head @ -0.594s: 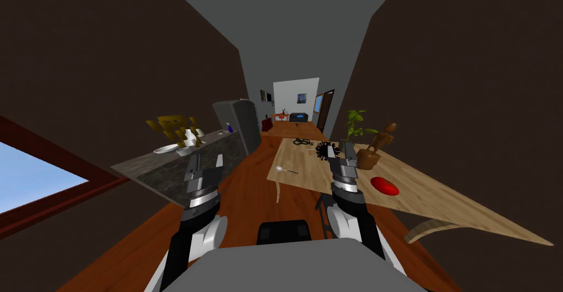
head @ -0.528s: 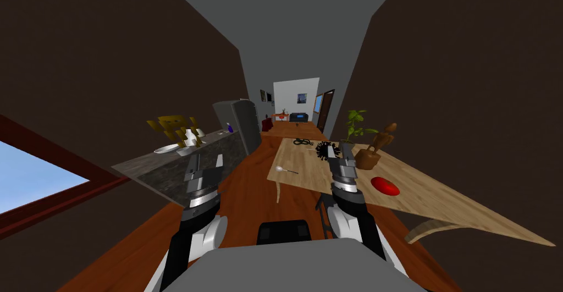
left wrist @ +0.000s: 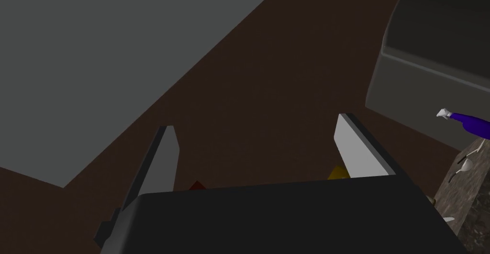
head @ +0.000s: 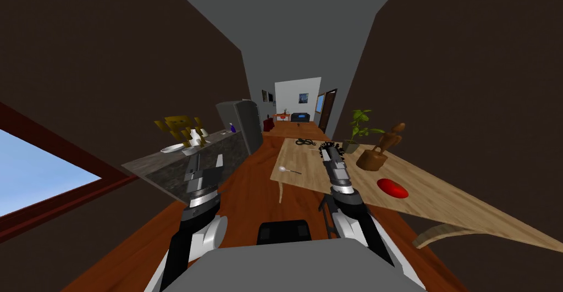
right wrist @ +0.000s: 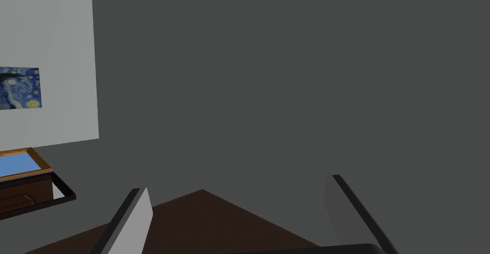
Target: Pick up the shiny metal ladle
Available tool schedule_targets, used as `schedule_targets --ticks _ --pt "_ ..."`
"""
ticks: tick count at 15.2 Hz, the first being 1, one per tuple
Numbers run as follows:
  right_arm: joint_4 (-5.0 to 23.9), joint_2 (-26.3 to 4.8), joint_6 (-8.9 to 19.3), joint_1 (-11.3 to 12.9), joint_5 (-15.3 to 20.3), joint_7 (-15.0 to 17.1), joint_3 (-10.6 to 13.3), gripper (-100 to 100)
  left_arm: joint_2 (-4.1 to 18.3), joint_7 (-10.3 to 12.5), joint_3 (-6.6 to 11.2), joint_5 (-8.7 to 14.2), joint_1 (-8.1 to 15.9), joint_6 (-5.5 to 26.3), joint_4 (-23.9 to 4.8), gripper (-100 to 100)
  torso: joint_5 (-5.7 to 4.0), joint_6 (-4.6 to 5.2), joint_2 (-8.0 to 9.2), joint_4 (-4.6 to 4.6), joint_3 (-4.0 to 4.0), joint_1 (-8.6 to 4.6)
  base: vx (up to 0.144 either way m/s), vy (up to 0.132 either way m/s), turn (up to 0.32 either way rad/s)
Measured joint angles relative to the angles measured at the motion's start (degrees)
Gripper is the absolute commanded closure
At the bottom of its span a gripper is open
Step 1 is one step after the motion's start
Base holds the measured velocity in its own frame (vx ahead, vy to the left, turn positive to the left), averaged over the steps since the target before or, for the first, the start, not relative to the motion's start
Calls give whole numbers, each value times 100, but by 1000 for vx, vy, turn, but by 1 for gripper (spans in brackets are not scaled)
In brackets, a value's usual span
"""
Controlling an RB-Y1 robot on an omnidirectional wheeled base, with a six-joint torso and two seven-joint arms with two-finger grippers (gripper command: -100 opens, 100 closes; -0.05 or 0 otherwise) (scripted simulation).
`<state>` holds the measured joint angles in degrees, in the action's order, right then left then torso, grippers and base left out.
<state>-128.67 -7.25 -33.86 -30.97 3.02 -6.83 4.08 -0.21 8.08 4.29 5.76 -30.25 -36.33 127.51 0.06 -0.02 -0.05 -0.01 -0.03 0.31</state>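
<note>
Since the ladle [head: 286,169] sits at the near left corner of the table [head: 440,195], we've got our right gripper [head: 329,152] hovering just right of it, fingers wide and empty; left gripper [head: 204,161] idles wide by the counter [head: 165,170].

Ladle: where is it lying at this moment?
In the head view, the ladle lies on the wooden table near its near left corner, to the left of the open right gripper and apart from it.
</note>
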Motion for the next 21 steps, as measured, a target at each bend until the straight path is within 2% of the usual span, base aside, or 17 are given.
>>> schedule_targets --ticks 11,15,21 --pt "643 -1301 230 -126 719 -169 162 -100 0 0 0 0 0 0 0 0 5 0 -5 -1 -3 20 25 115 61" --pt "1004 -1775 367 -111 1069 -245 249 -100 -1 0 -1 0 0 0 0 0 7 0 -15 -4 -9 29 51 141 77" --pt "1519 -2478 530 -230 1656 -387 409 -100 -1 0 0 0 -1 0 0 0 7 0 -24 -6 -14 28 66 136 82"
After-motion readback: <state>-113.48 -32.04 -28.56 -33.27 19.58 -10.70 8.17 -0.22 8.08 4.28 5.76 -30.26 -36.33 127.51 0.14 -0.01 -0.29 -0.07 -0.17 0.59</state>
